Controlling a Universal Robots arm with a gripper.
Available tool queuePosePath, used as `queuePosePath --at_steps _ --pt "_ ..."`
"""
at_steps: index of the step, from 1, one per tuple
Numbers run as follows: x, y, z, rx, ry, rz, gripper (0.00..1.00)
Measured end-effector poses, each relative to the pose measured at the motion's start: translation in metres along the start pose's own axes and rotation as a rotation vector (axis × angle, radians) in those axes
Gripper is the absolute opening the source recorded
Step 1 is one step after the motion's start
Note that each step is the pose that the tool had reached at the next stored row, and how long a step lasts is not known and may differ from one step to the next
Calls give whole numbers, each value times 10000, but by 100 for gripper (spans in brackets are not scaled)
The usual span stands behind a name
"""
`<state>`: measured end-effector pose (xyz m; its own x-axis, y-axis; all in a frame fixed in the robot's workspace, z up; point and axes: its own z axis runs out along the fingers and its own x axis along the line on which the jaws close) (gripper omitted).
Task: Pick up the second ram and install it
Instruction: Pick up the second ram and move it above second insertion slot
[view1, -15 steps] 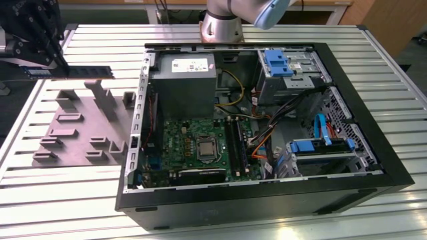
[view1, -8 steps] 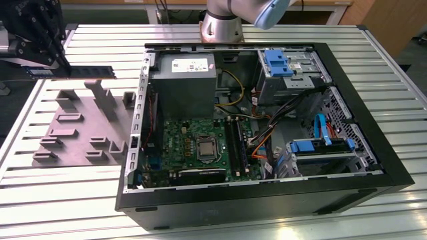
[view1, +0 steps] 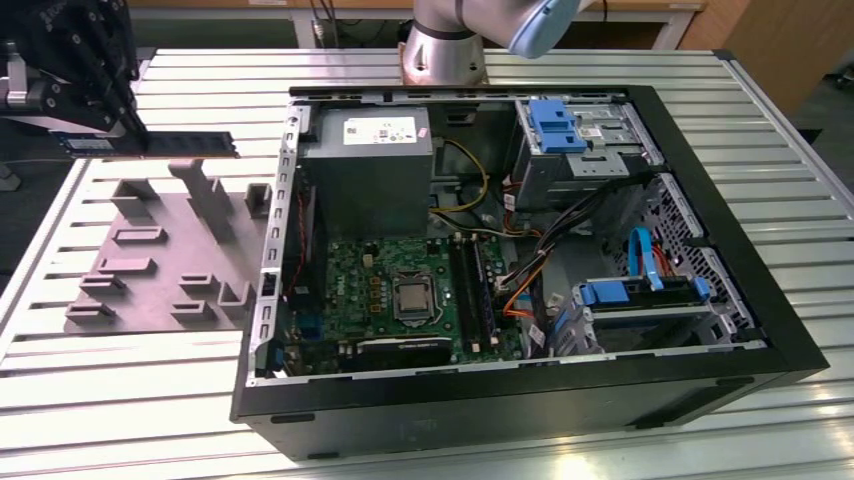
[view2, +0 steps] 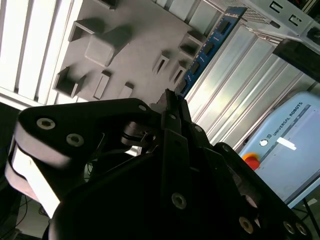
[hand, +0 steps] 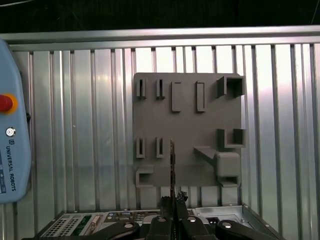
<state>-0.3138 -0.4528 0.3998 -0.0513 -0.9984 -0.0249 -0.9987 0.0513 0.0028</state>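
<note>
Hand (view1: 114, 138) gripping second ram (view1: 187, 145), level, pointing toward case (view1: 534, 400)

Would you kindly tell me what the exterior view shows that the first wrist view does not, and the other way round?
The exterior view adds the open computer case's inside: the green motherboard with its silver processor, the power supply and blue drive brackets. The first wrist view adds the teach pendant with its red button. Both show the grey fixture plate on the slatted table, and the second ram held in the gripper clear of the plate, edge-on from the wrist.
</note>
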Motion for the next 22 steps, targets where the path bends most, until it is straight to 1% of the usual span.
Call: queuePosePath --at_steps 12,22 --pt "-5 -93 1 0 0 0 14" --pt "-5 -101 1 0 0 0 14"
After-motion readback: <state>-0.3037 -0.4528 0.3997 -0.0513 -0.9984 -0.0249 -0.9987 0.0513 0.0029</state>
